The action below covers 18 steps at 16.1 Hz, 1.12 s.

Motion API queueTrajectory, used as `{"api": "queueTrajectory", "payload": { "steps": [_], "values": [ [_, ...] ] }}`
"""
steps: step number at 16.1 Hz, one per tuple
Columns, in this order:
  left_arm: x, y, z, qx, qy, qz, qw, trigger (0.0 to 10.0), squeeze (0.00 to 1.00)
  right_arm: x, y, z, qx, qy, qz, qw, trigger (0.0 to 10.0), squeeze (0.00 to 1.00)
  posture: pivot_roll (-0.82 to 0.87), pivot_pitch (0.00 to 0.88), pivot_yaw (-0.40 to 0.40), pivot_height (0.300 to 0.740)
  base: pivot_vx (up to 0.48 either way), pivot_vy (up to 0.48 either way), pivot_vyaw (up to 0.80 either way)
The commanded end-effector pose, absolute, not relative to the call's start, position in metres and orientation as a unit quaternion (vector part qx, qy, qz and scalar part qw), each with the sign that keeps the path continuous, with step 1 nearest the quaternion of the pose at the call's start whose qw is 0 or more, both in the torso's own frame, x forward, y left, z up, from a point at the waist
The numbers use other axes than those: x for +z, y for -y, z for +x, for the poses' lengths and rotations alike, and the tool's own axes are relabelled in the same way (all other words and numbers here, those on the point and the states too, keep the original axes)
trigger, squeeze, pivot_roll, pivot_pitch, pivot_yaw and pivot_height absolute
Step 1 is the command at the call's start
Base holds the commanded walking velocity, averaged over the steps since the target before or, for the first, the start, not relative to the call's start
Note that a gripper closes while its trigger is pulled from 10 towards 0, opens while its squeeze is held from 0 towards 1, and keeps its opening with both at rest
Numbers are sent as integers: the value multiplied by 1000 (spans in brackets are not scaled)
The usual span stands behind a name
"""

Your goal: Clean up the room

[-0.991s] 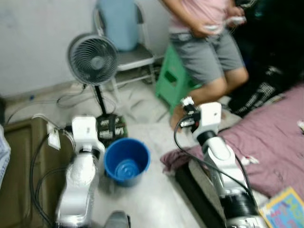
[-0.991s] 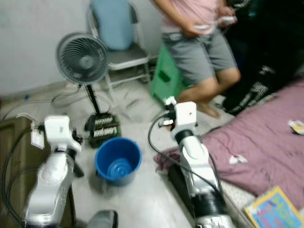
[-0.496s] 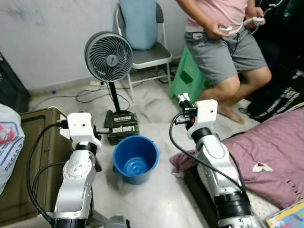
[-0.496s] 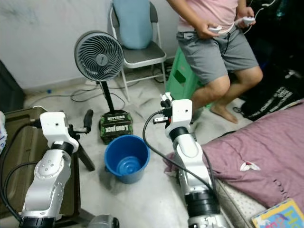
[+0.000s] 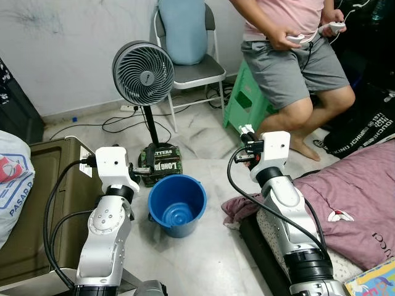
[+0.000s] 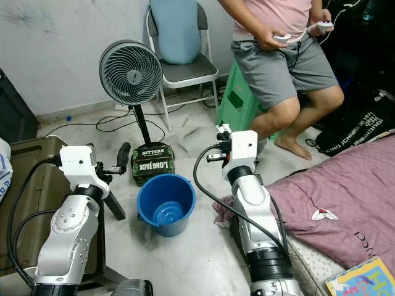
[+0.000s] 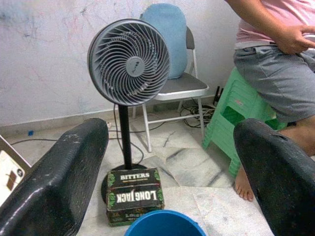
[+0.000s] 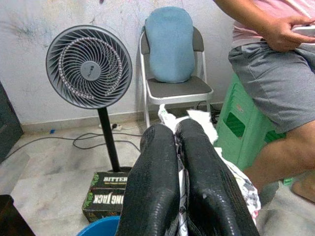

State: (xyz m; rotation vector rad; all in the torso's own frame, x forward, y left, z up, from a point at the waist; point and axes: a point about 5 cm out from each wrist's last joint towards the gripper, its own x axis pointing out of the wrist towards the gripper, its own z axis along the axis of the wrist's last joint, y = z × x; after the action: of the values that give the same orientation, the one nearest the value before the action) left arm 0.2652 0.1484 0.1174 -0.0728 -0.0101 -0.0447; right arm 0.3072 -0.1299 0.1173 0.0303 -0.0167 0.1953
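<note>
Standing fan (image 5: 143, 69) by the wall, folding chair (image 5: 196, 68) with blue cushion (image 5: 182, 29), green stool (image 5: 248, 103)

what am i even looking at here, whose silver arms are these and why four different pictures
The silver arms belong to a humanoid robot tidying a room. Two pictures come from cameras in its head, looking down; the other two come from cameras on each wrist, looking along the black fingers.

The left gripper is open and holds nothing. The right gripper is shut on a crumpled white wrapper, probably rubbish. Between the arms, a blue bucket stands on the floor. Behind it is a Long Jack carton at the foot of a standing fan, then a folding chair with a blue cushion. A person sits on a green stool, and a purple blanket lies on the robot's right.
</note>
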Motion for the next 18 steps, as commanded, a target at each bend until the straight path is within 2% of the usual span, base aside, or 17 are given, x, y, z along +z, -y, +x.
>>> {"api": "queueTrajectory", "payload": {
  "steps": [1,5,14,18],
  "values": [
    [121,-149,265,-22,15,-24,999,10000,0,121,131,309,98,11,14,995,10000,0,31,32,-8,740,0,0,0],
    [122,-148,264,-30,15,-12,999,10000,0,121,132,311,99,10,11,995,10000,0,32,24,-10,740,0,0,0],
    [121,-146,267,-32,14,-14,999,10000,0,122,132,314,100,11,4,995,10000,0,25,19,-13,740,0,-310,0],
    [123,-147,267,-21,24,-24,999,10000,0,122,131,314,103,12,3,995,10000,0,25,22,-15,740,0,0,0]
  ]
}}
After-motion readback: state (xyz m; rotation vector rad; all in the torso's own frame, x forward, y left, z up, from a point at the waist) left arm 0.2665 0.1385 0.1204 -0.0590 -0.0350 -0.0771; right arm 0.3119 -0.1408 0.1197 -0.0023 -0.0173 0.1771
